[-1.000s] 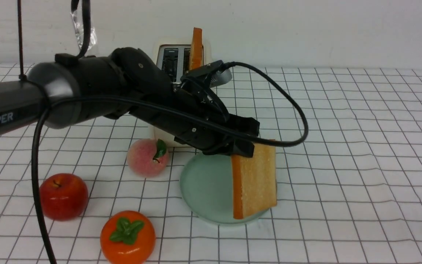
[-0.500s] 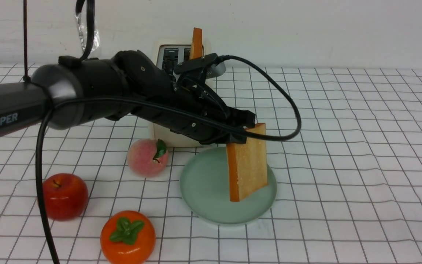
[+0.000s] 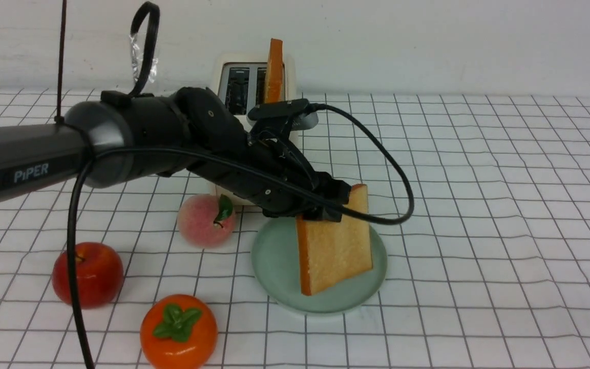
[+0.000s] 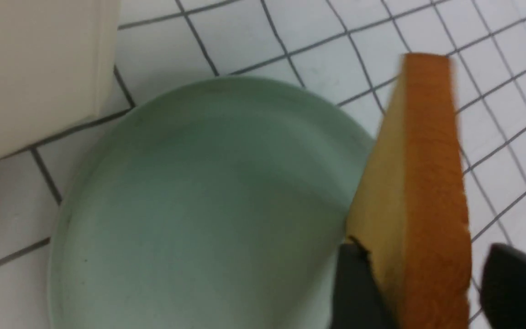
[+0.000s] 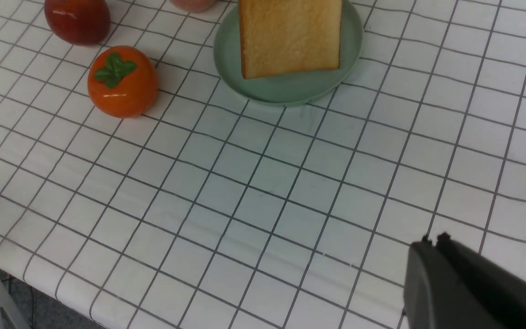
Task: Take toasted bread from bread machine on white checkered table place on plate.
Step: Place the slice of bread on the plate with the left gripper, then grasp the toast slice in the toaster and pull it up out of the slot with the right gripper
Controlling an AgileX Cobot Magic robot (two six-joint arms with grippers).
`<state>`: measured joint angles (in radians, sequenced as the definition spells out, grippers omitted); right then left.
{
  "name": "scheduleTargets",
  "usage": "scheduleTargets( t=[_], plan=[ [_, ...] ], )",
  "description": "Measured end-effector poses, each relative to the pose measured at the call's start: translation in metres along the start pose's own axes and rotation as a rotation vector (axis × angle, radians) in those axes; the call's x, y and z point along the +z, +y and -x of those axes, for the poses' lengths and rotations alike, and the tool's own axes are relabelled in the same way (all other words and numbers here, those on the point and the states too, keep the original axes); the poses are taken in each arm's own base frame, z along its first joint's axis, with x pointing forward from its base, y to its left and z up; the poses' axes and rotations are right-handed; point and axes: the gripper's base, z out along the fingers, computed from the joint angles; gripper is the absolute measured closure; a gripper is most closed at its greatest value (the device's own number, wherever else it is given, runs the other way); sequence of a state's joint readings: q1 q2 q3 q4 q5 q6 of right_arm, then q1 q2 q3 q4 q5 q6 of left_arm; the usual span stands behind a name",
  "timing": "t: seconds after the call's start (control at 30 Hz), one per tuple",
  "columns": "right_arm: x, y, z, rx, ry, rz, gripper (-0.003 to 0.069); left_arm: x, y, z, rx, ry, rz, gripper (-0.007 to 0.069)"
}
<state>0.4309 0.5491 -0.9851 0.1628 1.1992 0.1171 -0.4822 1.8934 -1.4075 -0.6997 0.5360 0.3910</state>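
One slice of toasted bread (image 3: 333, 251) stands tilted with its lower edge on the mint-green plate (image 3: 274, 261). My left gripper (image 3: 343, 205) is at its top corner. In the left wrist view the slice (image 4: 427, 160) sits between the jaws of the gripper (image 4: 423, 256). One finger (image 4: 354, 292) touches it; the other stands a little apart, so the jaws are open. The second slice (image 3: 274, 66) sticks up from the cream bread machine (image 3: 223, 72) behind the arm. My right gripper (image 5: 433, 240) is shut and empty over the checkered table (image 5: 263, 192), nearer than the plate (image 5: 286, 91).
A peach (image 3: 205, 220) lies just left of the plate. A red apple (image 3: 87, 274) and an orange persimmon (image 3: 178, 330) lie at the front left. The left arm's black cable (image 3: 402, 174) loops over the plate's right side. The table's front edge (image 5: 39, 292) shows in the right wrist view.
My left gripper has carried the slice left and down; its lower edge now rests on the plate and it leans more. The jaws have loosened off it.
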Motion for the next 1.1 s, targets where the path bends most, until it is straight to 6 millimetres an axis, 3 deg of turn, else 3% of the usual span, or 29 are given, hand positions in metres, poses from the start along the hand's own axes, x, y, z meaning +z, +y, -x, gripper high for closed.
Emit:
scheduleTargets(
  t=[0.1,0.2,0.27,0.37,0.4,0.43,0.5,0.53,0.63,0.7,0.73,0.87,0.93,0.97,1.0,1.1],
  plan=[
    [0.0,0.0,0.0,0.0,-0.001,0.001,0.0652,-0.012,-0.005,0.002,0.051,0.009,0.004,0.0074],
    [0.0,0.0,0.0,0.001,-0.004,0.003,0.065,-0.04,-0.016,0.011,0.104,-0.043,0.004,-0.0004],
    [0.0,0.0,0.0,0.001,-0.004,0.003,0.0648,-0.056,-0.022,0.015,0.127,-0.077,0.003,-0.0018],
    [0.001,0.0,0.001,0.001,-0.002,0.002,0.0646,-0.099,-0.038,0.024,0.19,-0.173,0.005,0.0002],
    [0.001,0.0,0.001,0.001,-0.001,0.002,0.0646,-0.102,-0.039,0.024,0.196,-0.178,0.007,0.0006],
    [0.002,0.0,0.002,0.002,0.004,0.001,0.0646,-0.125,-0.047,0.027,0.225,-0.229,0.008,0.0061],
    [0.006,0.0,0.003,0.004,0.017,-0.001,0.0645,-0.15,-0.055,0.028,0.242,-0.281,0.01,0.0165],
    [0.006,0.0,0.003,0.004,0.017,-0.001,0.0645,-0.153,-0.056,0.028,0.241,-0.288,0.008,0.0165],
    [0.017,-0.001,0.01,0.012,0.05,-0.006,0.0643,-0.199,-0.07,0.023,0.271,-0.354,0.022,0.047],
    [0.026,-0.001,0.015,0.018,0.06,-0.008,0.0642,-0.224,-0.075,0.016,0.287,-0.375,0.04,0.0608],
    [0.031,-0.001,0.019,0.021,0.063,-0.009,0.0641,-0.232,-0.076,0.013,0.287,-0.374,0.047,0.0638],
    [0.051,-0.002,0.03,0.035,0.085,-0.012,0.0641,-0.254,-0.076,-0.004,0.26,-0.385,0.086,0.0638],
    [0.076,-0.002,0.04,0.055,0.13,0.003,0.0641,-0.267,-0.071,-0.025,0.23,-0.393,0.127,0.0638],
    [0.078,-0.002,0.04,0.058,0.137,0.005,0.0641,-0.266,-0.07,-0.028,0.226,-0.388,0.131,0.0638],
    [0.096,0.0,0.046,0.057,0.173,0.035,0.0641,-0.277,-0.067,-0.045,0.209,-0.413,0.153,0.0638],
    [0.118,0.003,0.055,0.056,0.213,0.083,0.0641,-0.286,-0.062,-0.067,0.2,-0.444,0.172,0.0638]
  ],
)
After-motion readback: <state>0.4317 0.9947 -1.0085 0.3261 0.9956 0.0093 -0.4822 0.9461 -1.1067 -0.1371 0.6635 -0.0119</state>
